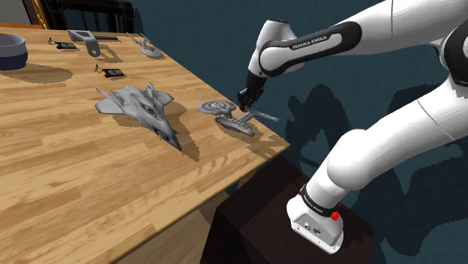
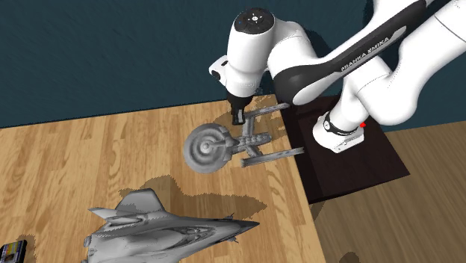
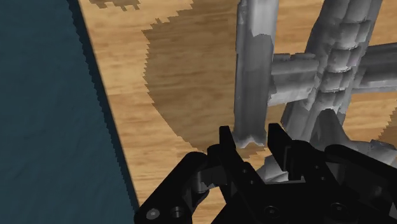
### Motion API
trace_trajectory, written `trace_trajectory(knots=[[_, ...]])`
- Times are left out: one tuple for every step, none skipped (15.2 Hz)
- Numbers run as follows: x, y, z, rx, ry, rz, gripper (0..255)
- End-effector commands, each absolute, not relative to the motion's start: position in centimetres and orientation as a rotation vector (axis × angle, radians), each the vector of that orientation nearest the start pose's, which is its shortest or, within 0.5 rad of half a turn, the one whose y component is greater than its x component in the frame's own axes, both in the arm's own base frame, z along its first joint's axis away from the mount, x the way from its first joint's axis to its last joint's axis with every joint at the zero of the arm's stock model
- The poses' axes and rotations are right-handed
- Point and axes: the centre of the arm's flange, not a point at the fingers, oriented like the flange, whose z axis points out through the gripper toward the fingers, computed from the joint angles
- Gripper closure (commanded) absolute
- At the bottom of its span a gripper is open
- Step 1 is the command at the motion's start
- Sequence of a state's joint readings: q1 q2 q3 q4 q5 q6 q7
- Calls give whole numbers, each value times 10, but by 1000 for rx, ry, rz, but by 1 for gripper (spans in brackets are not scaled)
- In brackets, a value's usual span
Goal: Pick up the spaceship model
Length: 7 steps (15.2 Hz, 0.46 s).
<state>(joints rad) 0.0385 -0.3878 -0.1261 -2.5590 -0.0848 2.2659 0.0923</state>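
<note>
Wrist view: the gripper (image 3: 251,137) has its fingers narrowly parted astride the end of a nacelle (image 3: 251,70), not pinching it. From the second exterior view, the spaceship model (image 2: 250,140) lies at the table (image 2: 89,157) corner, its saucer (image 2: 207,147) at eight o'clock from the fingers, long axis eight-to-two.

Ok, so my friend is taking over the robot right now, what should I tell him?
Gripper: open, fingers either side of one engine tube's end, seemingly not squeezing it yet.
Spaceship model: lying on the wooden table close to its edge, near the grey jet model.
Done: gripper is lined up at the ship.
Left: close on the tube, then lift.
</note>
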Motion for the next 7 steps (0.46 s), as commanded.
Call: trace_trajectory(knots=[[416, -39, 419, -3151, 192, -149, 255], [416, -39, 425, -3151, 192, -149, 255], [416, -39, 430, -3151, 192, -149, 255], [416, -39, 435, -3151, 192, -149, 255], [416, -39, 441, -3151, 192, -149, 255], [416, -39, 441, -3151, 192, -149, 255], [416, -39, 441, -3151, 192, -149, 255]])
